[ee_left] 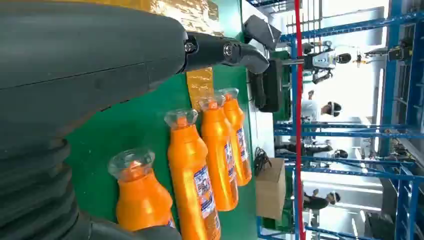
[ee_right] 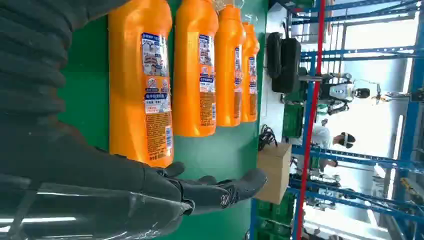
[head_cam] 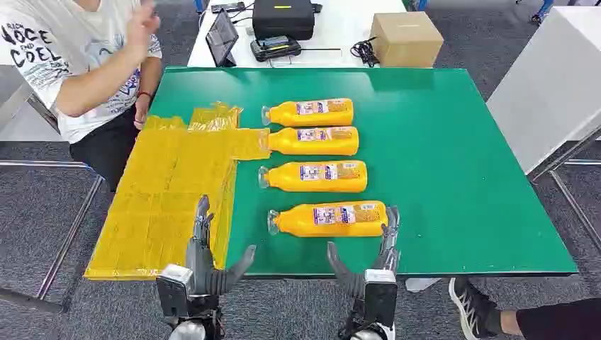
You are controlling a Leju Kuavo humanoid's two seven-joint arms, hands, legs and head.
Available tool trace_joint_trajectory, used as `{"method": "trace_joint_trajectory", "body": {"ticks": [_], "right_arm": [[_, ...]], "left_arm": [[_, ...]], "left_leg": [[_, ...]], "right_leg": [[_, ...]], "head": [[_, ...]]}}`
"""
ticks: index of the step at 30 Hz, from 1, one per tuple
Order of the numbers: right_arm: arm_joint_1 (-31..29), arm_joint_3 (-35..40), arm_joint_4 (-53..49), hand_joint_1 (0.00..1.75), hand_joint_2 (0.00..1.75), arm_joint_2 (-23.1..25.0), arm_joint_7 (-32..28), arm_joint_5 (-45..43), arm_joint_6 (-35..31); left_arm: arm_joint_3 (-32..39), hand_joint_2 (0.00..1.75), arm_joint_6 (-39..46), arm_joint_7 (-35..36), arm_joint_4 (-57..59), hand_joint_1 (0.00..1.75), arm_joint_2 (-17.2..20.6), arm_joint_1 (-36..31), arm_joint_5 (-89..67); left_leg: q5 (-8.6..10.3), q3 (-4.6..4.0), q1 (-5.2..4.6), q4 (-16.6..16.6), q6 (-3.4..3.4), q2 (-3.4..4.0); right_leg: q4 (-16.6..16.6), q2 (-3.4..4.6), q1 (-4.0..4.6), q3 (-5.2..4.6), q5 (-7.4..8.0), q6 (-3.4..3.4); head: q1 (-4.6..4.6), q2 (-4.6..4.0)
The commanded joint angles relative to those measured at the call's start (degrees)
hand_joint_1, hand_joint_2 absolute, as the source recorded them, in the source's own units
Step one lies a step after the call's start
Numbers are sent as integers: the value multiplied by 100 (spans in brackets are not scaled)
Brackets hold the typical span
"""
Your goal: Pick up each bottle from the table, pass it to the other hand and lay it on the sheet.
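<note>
I have four orange bottles lying on their sides in a row on the green table point(head_cam: 439, 177), caps pointing toward the yellow sheet point(head_cam: 163, 191) spread over the table's left part; none lies fully on the sheet, though the second from the far end has its cap at the sheet's edge. So I judge the task at its very start, with the first pick not yet made. My right hand point(head_cam: 368, 258) sits at the near table edge, fingers spread and holding nothing, one finger reaching up beside the base end of the nearest bottle point(head_cam: 329, 218); I cannot tell whether it touches. My left hand point(head_cam: 209, 258) is likewise spread and empty, over the sheet's near corner. A person point(head_cam: 85, 64) sits at the far left of the table. The next move, as I see it, calls for bringing the right hand over the nearest bottle's body and closing around it, then lifting clear before passing it across to the left hand.
</note>
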Motion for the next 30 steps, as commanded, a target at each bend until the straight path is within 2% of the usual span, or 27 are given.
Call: {"method": "trace_joint_trajectory", "body": {"ticks": [1,10,11,12,14,17,19,26,30], "right_arm": [[-90,39,193,0,175,-147,4,-30,-1],[-99,54,263,0,175,-170,4,90,-123],[-125,62,488,0,175,-162,4,37,-11],[-206,99,718,0,175,-200,194,-121,478],[-296,175,903,0,175,-251,281,511,184],[-385,236,915,0,175,-337,899,1257,347],[-404,202,934,0,175,-341,1046,1509,300],[-758,-304,885,0,175,-370,2207,3350,492],[-769,-333,868,0,175,-370,2225,3363,523]], "left_arm": [[-54,175,-8,52,263,0,49,-107,2],[-79,175,-24,105,255,0,80,-91,-68],[-79,175,-15,107,218,0,89,-61,-99],[-56,175,-7,110,128,0,109,16,-130],[-37,175,-57,130,95,0,130,42,-171],[-18,175,-192,171,149,0,99,-10,-225],[-22,175,-206,174,153,0,88,-5,-244],[31,175,-360,221,303,0,87,-93,-336],[36,175,-365,221,303,0,86,-94,-337]], "left_leg": [[-9,31,7,-8,-9,6],[-7,24,6,-7,-7,4],[-4,17,4,-6,-5,3],[-10,33,7,-9,-9,6],[-8,35,7,-12,-8,8],[-11,42,9,-14,-10,20],[-6,28,7,-11,-7,13],[-3,17,3,-7,-4,7],[-1,12,1,-5,-3,2]], "right_leg": [[-11,3,8,32,-7,-12],[-9,1,6,25,-5,-10],[-8,1,4,18,-3,-7],[-12,3,8,34,-7,-12],[-16,5,8,35,-5,-11],[-19,16,10,41,-3,-13],[-15,11,8,28,-1,-10],[-9,5,3,18,0,-6],[-7,1,2,13,1,-5]], "head": [[0,0],[0,0],[0,0],[0,0],[0,0],[0,0],[0,0],[0,0],[0,0]]}}
